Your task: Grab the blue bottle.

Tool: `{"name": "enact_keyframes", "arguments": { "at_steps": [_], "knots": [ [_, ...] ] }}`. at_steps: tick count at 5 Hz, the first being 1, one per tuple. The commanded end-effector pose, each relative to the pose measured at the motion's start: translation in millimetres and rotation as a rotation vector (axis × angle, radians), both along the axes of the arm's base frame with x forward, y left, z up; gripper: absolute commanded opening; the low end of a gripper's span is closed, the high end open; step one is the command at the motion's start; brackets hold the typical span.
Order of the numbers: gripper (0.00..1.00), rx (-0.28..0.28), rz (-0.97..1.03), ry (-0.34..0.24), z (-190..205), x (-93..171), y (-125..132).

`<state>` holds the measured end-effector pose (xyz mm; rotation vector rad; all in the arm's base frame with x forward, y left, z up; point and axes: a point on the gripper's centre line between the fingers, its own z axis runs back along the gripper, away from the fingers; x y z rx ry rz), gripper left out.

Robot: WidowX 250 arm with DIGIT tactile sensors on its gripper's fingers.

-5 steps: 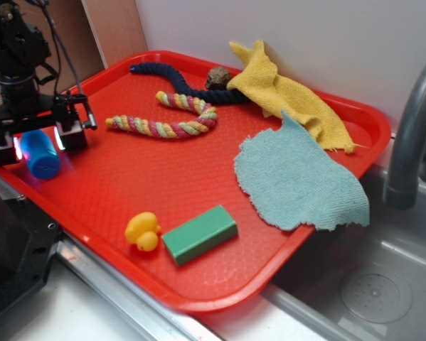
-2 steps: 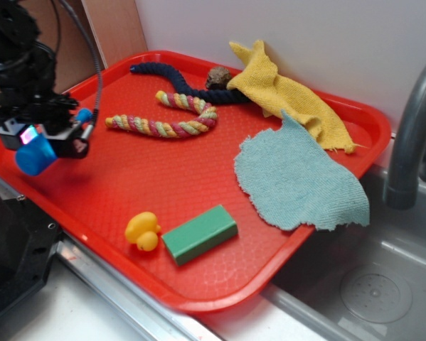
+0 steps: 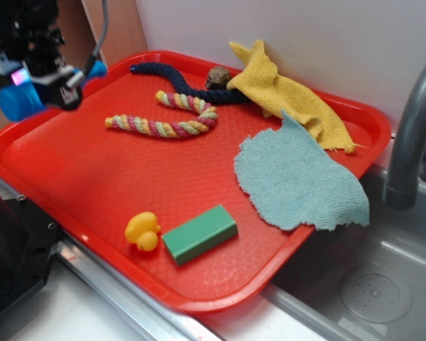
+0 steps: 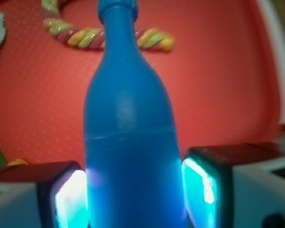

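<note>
Blue plastic fills the middle of the wrist view: the blue bottle (image 4: 130, 142) sits clamped between the two pads (image 4: 71, 199) of the gripper (image 4: 132, 199), both pressed against its body, its narrow neck and cap pointing to the top of the frame. In the exterior view the gripper (image 3: 38, 79) is at the upper left, raised clear above the red tray (image 3: 70, 185), with the bottle (image 3: 17, 99) held crosswise, its wide base sticking out at lower left and its cap showing at the right. On the tray a multicoloured rope (image 3: 166, 121) lies near the upper middle, with a dark navy rope (image 3: 170, 77) behind it and a small brown lump (image 3: 217, 77) beside that. A yellow cloth (image 3: 287, 96) drapes over the far rim, a teal cloth (image 3: 298, 177) spreads at the right, and a rubber duck (image 3: 142, 231) sits just beside a green block (image 3: 200, 233) near the lower edge
</note>
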<state>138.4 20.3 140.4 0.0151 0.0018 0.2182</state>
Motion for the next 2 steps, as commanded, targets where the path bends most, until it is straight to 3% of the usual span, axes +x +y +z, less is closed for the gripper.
{"name": "enact_keyframes", "arguments": {
  "at_steps": [1,2],
  "knots": [
    [0.0,0.022,-0.013,-0.015,64.3,14.4,-6.7],
    [0.0,0.038,-0.028,-0.045,72.7,10.7,-6.9]
  ]
}}
